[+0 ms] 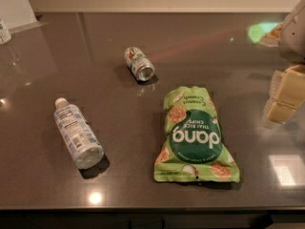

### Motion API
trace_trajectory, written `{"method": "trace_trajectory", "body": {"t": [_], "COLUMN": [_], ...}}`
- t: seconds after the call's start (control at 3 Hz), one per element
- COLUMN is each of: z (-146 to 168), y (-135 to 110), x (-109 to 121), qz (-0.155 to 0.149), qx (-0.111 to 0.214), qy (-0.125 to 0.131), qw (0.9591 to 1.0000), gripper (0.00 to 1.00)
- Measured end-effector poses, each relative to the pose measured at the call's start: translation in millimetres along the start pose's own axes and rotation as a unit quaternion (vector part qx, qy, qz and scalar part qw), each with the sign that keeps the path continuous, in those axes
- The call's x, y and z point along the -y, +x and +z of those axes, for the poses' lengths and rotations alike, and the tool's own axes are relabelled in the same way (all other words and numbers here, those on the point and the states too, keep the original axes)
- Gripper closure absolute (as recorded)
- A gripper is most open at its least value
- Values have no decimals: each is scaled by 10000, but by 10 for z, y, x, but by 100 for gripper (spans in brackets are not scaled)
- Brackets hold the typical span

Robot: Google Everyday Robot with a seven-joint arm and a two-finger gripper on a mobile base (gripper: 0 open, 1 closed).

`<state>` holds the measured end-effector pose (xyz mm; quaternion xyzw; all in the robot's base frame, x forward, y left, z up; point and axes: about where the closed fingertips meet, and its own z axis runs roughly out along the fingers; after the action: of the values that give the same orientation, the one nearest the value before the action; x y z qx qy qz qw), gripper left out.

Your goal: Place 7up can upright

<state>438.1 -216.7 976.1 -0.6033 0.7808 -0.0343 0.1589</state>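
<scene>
The 7up can [139, 63] lies on its side on the dark countertop [119, 104], left of centre towards the back. It is green and white, and its shiny silver end faces the front right. My gripper [285, 97] is at the right edge of the view, cream-coloured, hanging above the counter well to the right of the can and a little nearer the front. It is apart from the can and holds nothing that I can see.
A clear plastic bottle [77, 133] with a white cap lies on its side at the front left. A green bag of rice chips [194, 135] lies flat between the can and the gripper. A small container [4, 31] stands at the far left. The counter's front edge runs along the bottom.
</scene>
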Motion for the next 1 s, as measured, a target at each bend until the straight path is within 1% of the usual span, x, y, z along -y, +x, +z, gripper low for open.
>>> {"method": "trace_trajectory", "body": {"t": [0.33,0.67,1.0], "z": [0,84,239], "y": [0,-134,-348], "x": [0,69,207], "qz": [0,-10,88], "qx": [0,67,188], "qy": [1,-64,-182], "qw": [10000,10000,9996], "gripper": [0,0,0]}}
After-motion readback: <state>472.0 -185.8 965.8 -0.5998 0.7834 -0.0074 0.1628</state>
